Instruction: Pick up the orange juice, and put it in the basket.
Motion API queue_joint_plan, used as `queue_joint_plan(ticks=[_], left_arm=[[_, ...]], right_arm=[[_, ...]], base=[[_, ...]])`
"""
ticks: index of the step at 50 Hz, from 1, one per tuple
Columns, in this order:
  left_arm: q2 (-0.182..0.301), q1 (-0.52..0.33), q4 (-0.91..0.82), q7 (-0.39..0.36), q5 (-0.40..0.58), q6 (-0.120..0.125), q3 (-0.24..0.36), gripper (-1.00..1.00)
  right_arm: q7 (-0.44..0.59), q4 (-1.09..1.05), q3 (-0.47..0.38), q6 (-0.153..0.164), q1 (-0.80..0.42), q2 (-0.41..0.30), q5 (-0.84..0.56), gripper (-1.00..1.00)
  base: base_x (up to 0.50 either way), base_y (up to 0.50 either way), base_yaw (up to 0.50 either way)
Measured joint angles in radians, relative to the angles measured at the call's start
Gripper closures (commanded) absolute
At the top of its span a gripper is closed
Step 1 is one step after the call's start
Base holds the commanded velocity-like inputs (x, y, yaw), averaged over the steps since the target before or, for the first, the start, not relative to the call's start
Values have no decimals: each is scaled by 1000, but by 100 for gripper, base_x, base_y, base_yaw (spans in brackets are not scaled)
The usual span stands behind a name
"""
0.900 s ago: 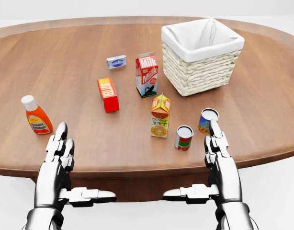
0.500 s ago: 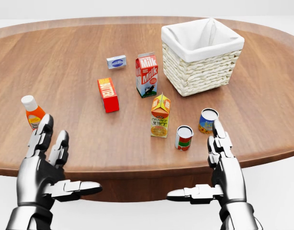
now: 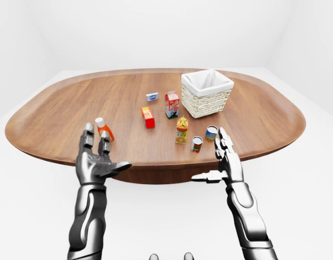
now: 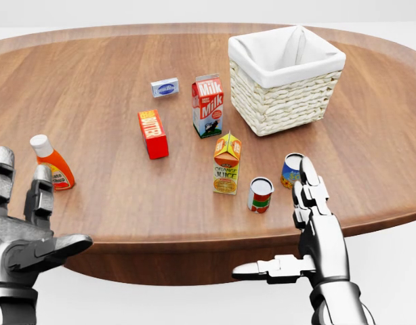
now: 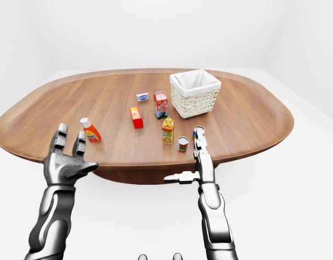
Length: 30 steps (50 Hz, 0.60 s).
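Head view shows the orange juice standing upright near the middle of the table, a small gable-topped carton, orange and yellow up top with a green-lettered label below; it looks light and stiff, easy to pinch across its flat sides. The right robot hand hovers at the table's near edge, fingers straight and thumb stuck out sideways, holding nothing; the left robot hand is likewise spread and empty, low at the left near the sauce bottle. To my eye the reach is the step in hand; the right one is nearer, so it should go in over the red-labelled can and the blue can rather than through them, since either would topple at a nudge; close on the carton's body, not the gable, then lift clear before swinging up and right to the white-lined basket, which sits right beside the milk carton.
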Motion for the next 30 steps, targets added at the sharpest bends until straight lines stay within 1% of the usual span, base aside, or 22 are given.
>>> queue_joint_plan(ticks=[3,6,12,19,30], left_arm=[[-6,-1,37,4,102,-2,-18,-100],[-12,1,60,6,180,-2,-31,-100],[-23,6,83,5,285,0,-47,-100],[-30,8,100,1,350,-3,-54,-100],[-35,3,110,3,391,3,-54,-100]], right_arm=[[2,11,0,-13,-1,2,-2,-100],[3,20,0,-23,-2,3,-3,-100],[5,34,0,-37,-3,4,-5,-100],[6,42,0,-44,-5,4,-7,-100],[5,34,2,-35,-8,4,-12,-100]], base=[[0,0,0],[0,0,0],[0,0,0],[0,0,0],[0,0,0]])
